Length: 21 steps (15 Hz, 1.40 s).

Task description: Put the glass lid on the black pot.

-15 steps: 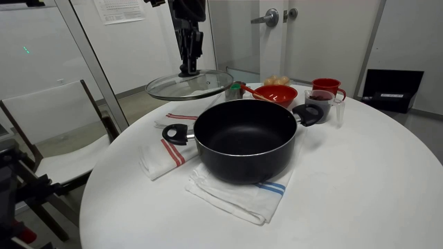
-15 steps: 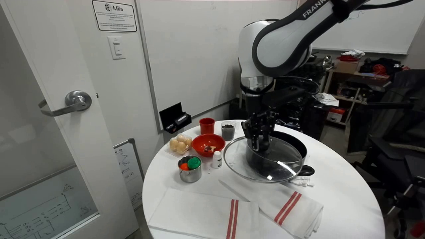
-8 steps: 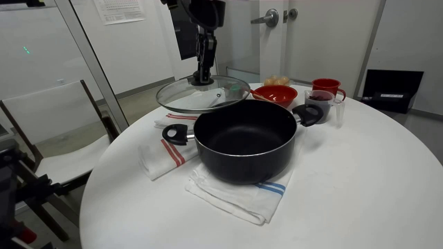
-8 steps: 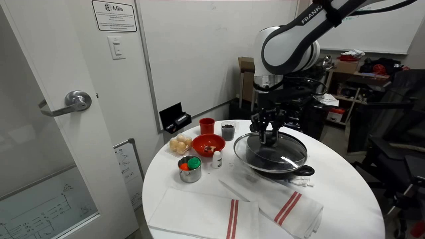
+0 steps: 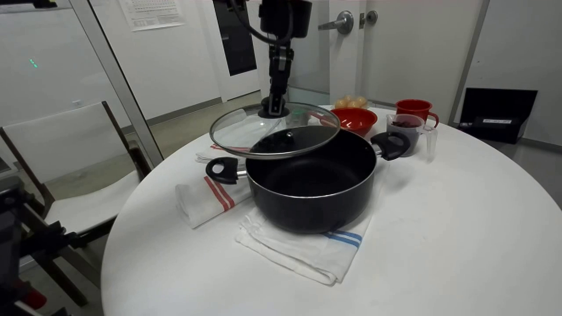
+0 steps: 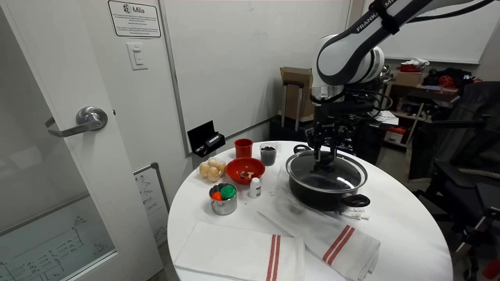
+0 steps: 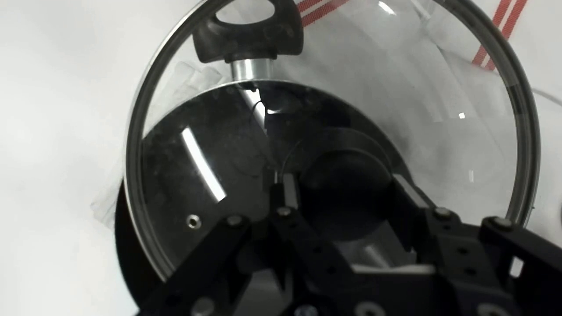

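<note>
Here, jaws clamp glass lid [image 5: 275, 131], partly over black pot [image 5: 311, 215]; 2 blue towel stripes [image 5: 342, 239] only in exterior view.

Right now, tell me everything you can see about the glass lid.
The glass lid is a round, transparent disc with a metal-looking rim, a small metal-edged hole and a dark knob at its centre. Light reflections show on the glass. The hand is closed on the knob, holding the lid roughly level above the black pot. It is not seated: it hangs off-centre, overhanging one side of the pot. Only the hand appears to touch it.
</note>
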Each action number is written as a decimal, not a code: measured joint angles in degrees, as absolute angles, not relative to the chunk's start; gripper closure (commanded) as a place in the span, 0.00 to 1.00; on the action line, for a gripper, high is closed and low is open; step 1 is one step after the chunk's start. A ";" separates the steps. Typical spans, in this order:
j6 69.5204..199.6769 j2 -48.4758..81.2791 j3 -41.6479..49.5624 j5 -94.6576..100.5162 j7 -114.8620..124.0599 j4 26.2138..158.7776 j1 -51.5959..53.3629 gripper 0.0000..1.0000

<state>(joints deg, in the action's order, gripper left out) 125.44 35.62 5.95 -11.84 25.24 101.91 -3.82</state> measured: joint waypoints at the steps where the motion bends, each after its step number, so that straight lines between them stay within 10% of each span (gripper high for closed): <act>1: 125.49 35.66 6.39 -11.84 26.14 101.96 -3.98 0.75; 21: 130.54 38.48 8.86 -18.08 35.41 102.83 -6.97 0.75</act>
